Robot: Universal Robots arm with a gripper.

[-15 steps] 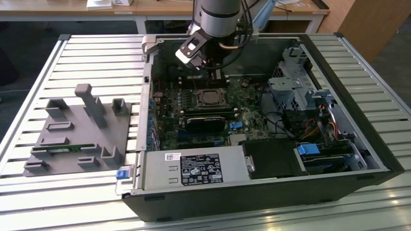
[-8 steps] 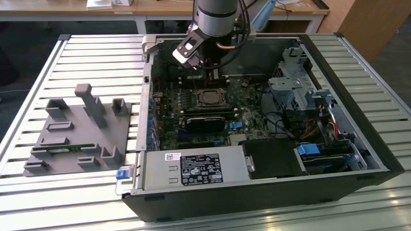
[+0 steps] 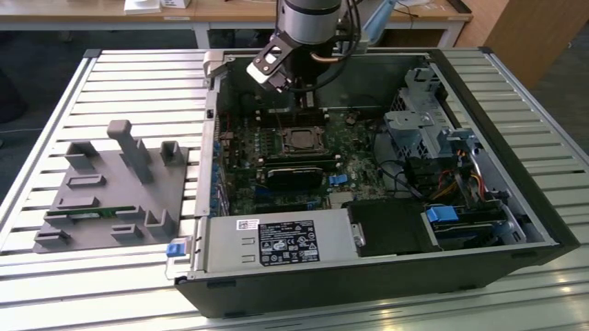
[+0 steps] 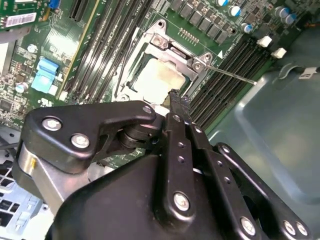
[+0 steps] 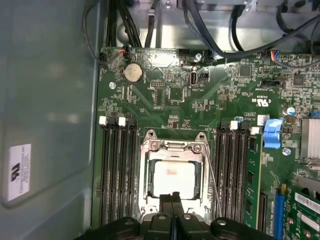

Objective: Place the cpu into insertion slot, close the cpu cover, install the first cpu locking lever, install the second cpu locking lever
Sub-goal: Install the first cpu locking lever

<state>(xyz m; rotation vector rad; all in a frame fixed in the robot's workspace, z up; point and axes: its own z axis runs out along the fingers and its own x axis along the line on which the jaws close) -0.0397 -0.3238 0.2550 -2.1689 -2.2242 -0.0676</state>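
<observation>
Gripper (image 5: 172,196) of black metal, pressed together, empty, beside the square silvery cpu cover (image 5: 172,146); thin wire locking lever (image 4: 231,74) looks stiff, springy: push near its tip.

Slatted table (image 3: 138,79) — computer case (image 3: 368,286), grey fixture (image 3: 92,207).

Bright even light, case (image 3: 368,284) dimmer inside — soft shadows

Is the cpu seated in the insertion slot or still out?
Seated: in both wrist views the cpu lies flat in the green motherboard, framed by the silvery cpu cover.
</observation>
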